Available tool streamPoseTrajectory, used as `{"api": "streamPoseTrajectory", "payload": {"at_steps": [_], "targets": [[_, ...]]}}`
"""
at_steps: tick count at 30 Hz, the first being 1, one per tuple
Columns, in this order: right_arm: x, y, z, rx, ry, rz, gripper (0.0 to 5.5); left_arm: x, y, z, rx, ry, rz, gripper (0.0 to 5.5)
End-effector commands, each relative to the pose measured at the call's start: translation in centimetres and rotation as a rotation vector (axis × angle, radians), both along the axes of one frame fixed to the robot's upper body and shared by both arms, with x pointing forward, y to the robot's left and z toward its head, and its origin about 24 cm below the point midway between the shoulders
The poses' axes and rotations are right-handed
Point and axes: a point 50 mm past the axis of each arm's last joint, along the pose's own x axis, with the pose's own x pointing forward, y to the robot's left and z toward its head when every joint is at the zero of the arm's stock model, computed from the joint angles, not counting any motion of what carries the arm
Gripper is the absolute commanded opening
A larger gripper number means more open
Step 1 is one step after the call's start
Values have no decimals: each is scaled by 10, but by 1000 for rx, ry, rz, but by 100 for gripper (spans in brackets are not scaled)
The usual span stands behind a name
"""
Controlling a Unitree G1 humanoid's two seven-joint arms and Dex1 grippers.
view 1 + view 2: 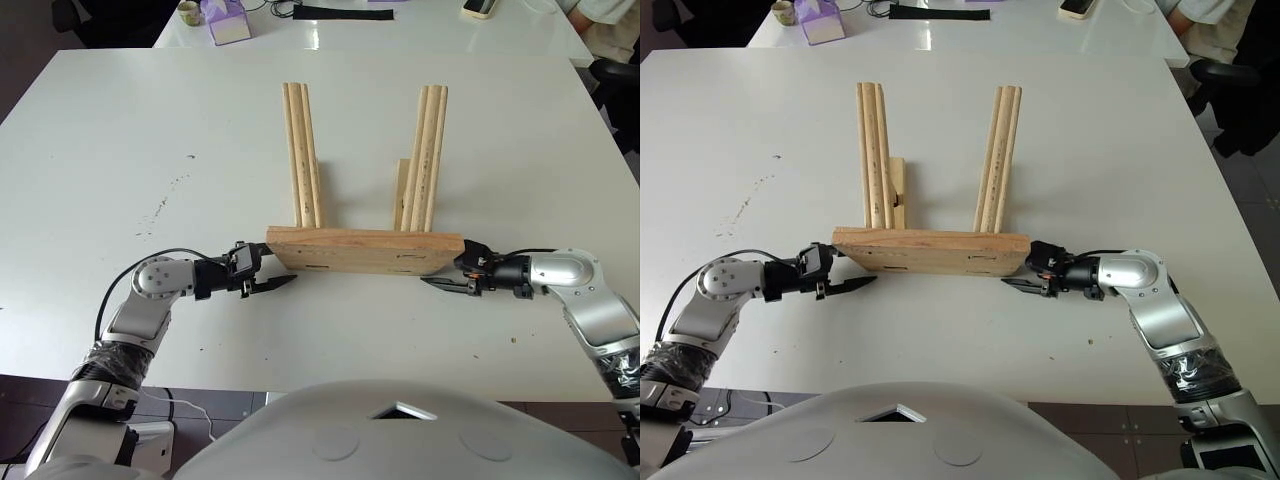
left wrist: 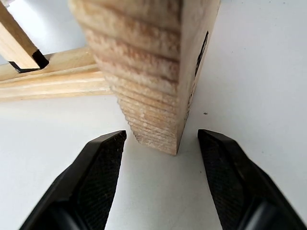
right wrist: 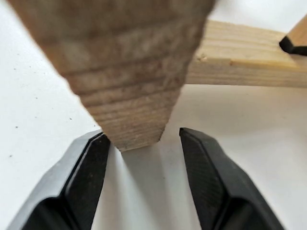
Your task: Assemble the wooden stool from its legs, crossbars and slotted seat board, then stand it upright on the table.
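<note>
Left gripper (image 1: 272, 272), lower left of centre, is sitting wide open astride the left end of the seat board (image 1: 365, 250), gripping nothing; the board is standing on edge mid-frame, legs (image 1: 303, 150) lying flat behind it. Right gripper (image 1: 448, 268) is gaping round the right end, empty too. Risk: one side closing first, skewing the stool, working legs loose. Tissue box (image 1: 228, 20) is sitting upper left, well apart
</note>
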Motion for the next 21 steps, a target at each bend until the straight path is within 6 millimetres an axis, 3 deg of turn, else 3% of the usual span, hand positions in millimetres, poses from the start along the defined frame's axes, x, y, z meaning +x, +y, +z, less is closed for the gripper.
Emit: {"api": "streamPoseTrajectory", "payload": {"at_steps": [1, 7, 9, 15, 18, 21], "targets": [[-6, 3, -6, -6, 36, 12, 248, -5, -5, -15, 42, 78, -24, 280], [-9, 3, -7, -8, 41, 8, 248, -4, -5, -16, 46, 83, -19, 280], [-9, 3, -8, -11, 44, 6, 245, -4, -4, -17, 48, 85, -17, 251], [-14, 1, -9, -10, 61, 0, 167, -7, -4, -12, 23, 97, -29, 182], [-19, 2, -2, 19, 70, 2, 145, -10, -7, 0, -30, 100, -37, 175], [-28, 6, 21, 114, 94, 9, 143, -18, -8, 22, -75, 100, -61, 169]]}}
